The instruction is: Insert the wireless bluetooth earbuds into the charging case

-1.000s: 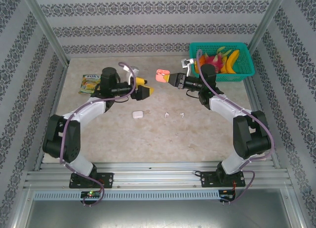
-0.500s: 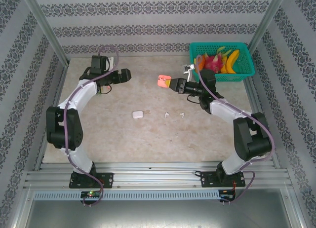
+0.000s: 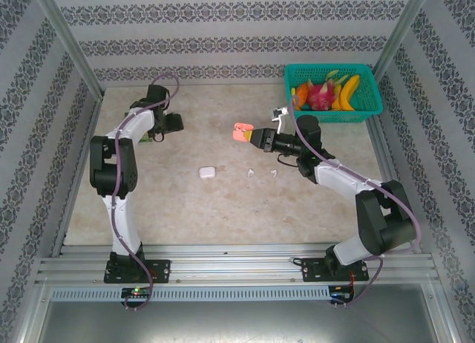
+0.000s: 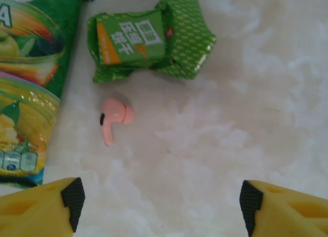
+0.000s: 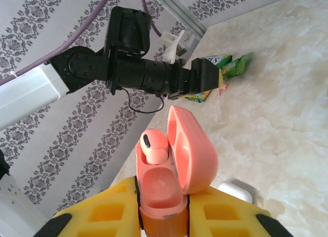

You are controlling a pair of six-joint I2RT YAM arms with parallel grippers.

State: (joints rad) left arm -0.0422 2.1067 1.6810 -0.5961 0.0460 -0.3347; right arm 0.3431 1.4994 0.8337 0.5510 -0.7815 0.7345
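A salmon-pink charging case stands open with its lid up, and my right gripper is shut on its base. One pink earbud sits in the far slot; the near slot is empty. In the top view the case hangs above mid-table. A second pink earbud lies on the table beside a green snack packet. My left gripper hovers just short of it, open, with nothing between its fingers. Two white earbuds and a white case lie mid-table.
A larger green drink packet lies left of the pink earbud. A teal basket of fruit stands at the back right. The left arm stretches along the left wall.
My left arm has swung from mid-table out to the far left, over the snack packets. The right gripper has brought the pink case slightly nearer.
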